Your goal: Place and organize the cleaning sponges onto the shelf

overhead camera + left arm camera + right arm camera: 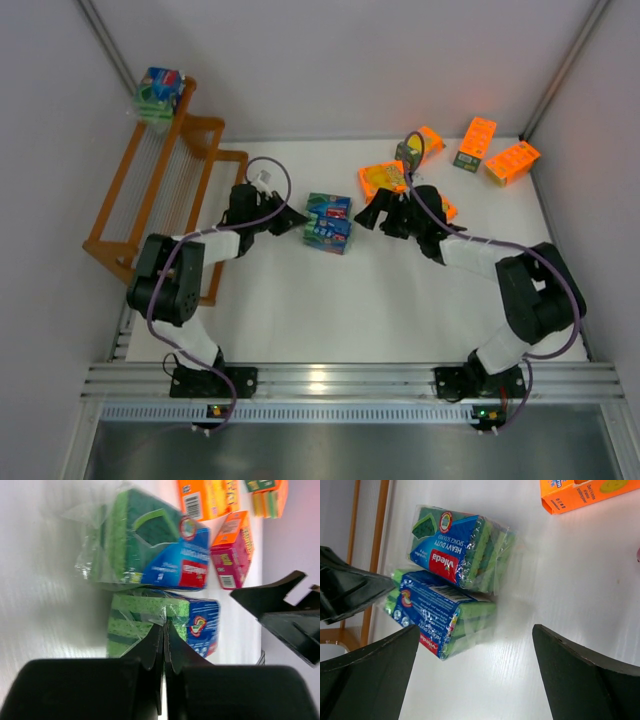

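While two blue-green packs (329, 222) lie between them, the right gripper (368, 215) is spread wide, empty; the left gripper (295, 215) is pinched together, holding a pack by its wrap. Next, one should carry that pack to the shelf (205, 122) at 10 o'clock.

Top view: bright, even, diffuse light from overhead, only faint shadows under the arms (195, 265). Hot glare spot on the front rail (320, 378) at 6 o'clock. Orange packs (478, 140) at 1 o'clock oversaturated, glowing.

Left wrist: table (45, 580) blown out at 9 o'clock, wrap on the blue-green pack (150, 550) glints. Left gripper (164, 627) at 6 o'clock black and out of focus.

Right wrist: sharpest, text on the blue-green pack readable. Right gripper (476, 630) dark, soft-edged at 5 and 7 o'clock.
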You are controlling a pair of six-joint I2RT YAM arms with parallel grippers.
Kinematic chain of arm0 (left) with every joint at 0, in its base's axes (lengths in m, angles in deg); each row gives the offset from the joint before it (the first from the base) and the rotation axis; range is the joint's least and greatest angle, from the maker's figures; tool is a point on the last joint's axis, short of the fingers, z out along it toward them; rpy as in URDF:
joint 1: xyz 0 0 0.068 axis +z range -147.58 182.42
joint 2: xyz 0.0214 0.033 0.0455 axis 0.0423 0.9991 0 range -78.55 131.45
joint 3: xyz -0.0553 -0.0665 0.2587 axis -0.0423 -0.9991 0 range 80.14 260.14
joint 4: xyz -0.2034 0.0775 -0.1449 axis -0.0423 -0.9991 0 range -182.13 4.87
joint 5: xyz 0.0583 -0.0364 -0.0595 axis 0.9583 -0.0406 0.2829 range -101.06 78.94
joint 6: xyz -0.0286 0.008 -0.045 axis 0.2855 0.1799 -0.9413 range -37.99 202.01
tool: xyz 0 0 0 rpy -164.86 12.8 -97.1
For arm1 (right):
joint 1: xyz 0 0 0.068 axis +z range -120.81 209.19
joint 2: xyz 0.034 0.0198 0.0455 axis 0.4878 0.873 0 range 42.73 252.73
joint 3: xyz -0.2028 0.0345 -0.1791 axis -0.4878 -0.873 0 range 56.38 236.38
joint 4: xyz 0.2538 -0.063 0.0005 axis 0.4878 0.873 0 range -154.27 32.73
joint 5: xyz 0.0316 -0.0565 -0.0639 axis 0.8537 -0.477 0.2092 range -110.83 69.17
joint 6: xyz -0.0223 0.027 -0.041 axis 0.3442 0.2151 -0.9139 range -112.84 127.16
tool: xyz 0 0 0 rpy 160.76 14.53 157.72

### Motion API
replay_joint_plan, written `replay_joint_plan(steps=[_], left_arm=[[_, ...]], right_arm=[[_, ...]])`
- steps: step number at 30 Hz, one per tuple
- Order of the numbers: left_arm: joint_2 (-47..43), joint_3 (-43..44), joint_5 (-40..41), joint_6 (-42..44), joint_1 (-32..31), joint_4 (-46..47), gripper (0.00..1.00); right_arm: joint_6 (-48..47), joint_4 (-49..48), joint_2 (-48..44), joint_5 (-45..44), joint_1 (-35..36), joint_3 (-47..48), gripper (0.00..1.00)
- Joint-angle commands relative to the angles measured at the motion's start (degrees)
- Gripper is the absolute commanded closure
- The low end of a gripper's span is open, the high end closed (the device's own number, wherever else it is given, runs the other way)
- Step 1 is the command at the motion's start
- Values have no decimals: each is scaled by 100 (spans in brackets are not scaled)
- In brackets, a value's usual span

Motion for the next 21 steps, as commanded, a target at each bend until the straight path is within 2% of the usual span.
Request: replay_joint_plan(steps=[1,4,6,10,13,17,20,21], left_arm=[[-1080,-41,79,-192,7,233,100],[-1941,11,255,-359,16,-73,100],[-2381,590,614,-280,16,-1133,100],[-2988,1785,1282,176,16,-2568,100],[-3305,2769,2108,484,147,-3465,100],[-3358,3754,3371,450,805,-4362,100],[-3323,4230,3463,204,1315,-5003,100],[-3323,4326,3525,160,1769,-5127,100]], right_arm=[[-150,32,-424,-49,-118,-44,2],[-299,67,-635,-93,-179,-88,2],[-466,102,-810,-137,-206,-105,2],[-607,76,-1066,-207,-232,-202,1],[-624,-135,-1207,-199,-294,-325,1],[-712,-197,-1295,-155,-338,-343,1],[-791,-206,-1339,-146,-381,-334,1],[-817,-197,-1356,-146,-390,-317,1]])
